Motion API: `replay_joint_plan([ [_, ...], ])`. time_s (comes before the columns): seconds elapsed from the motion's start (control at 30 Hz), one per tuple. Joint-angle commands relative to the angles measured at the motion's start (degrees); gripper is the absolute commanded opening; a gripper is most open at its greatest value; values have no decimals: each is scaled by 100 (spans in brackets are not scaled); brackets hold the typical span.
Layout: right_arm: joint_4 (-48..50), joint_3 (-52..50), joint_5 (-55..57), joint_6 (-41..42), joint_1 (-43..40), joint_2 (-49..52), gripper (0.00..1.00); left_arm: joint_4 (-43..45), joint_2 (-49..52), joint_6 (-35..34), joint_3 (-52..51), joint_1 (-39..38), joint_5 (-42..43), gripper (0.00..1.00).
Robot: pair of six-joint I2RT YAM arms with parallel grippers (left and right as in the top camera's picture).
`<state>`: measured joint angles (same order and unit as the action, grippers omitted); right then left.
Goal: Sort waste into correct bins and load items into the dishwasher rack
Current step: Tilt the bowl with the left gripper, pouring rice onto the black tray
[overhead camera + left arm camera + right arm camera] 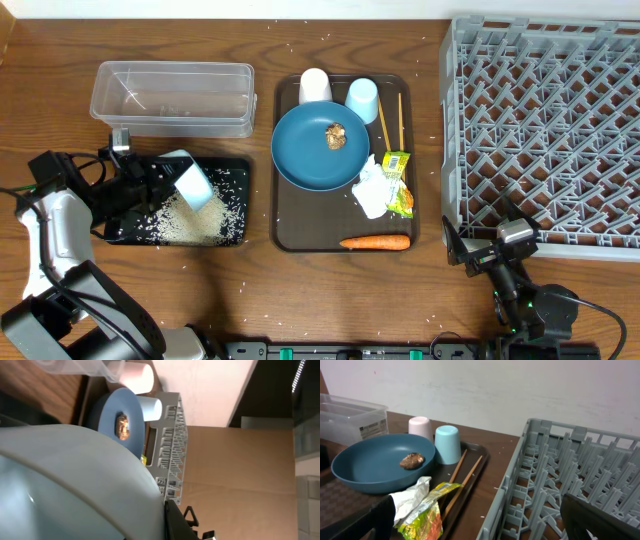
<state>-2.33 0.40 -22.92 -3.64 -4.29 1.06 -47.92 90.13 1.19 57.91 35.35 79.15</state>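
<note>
Cup (pixel 60 485) fills much of left wrist view, rack (pixel 545 130) cropped

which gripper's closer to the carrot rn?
Right. The right gripper sits just right of the carrot, jaws open. The left gripper is far across, beyond the brown tray, holding the cup over the black tray.

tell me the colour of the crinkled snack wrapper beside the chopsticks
The crinkled snack wrapper is green-yellow; clearest in right wrist view.
</note>
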Motion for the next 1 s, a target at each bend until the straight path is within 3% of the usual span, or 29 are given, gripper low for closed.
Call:
replay_joint_plan([
  [0.0,-24,-9,22,-72,-131,-4,99,-118,48,44,26,-20,39,6],
  [0.23,-24,-9,22,-72,-131,-4,99,-374,46,-157,26,-44,-35,6],
  [0.47,-24,-9,22,-72,-131,-4,99,-520,20,636,26,-138,-654,6],
  [0.53,-24,-9,22,-72,-131,-4,99,-719,20,599,26,-138,-404,6],
  [0.63,-24,-9,22,-72,-131,-4,99,-640,20,1141,26,-142,382,6],
  [0.7,-24,-9,22,-72,-131,-4,99,-376,24,549,26,-144,258,6],
  [0.77,-24,-9,22,-72,-131,-4,99,-645,13,133,26,-162,369,6],
  [0.83,-24,-9,22,-72,-131,-4,99,-557,9,619,26,-192,295,6],
  [0.9,-24,-9,22,-72,-131,-4,99,-437,11,378,26,-190,-492,6],
  [0.97,-24,-9,22,-72,-131,-4,99,-737,2,247,26,-192,-756,6],
])
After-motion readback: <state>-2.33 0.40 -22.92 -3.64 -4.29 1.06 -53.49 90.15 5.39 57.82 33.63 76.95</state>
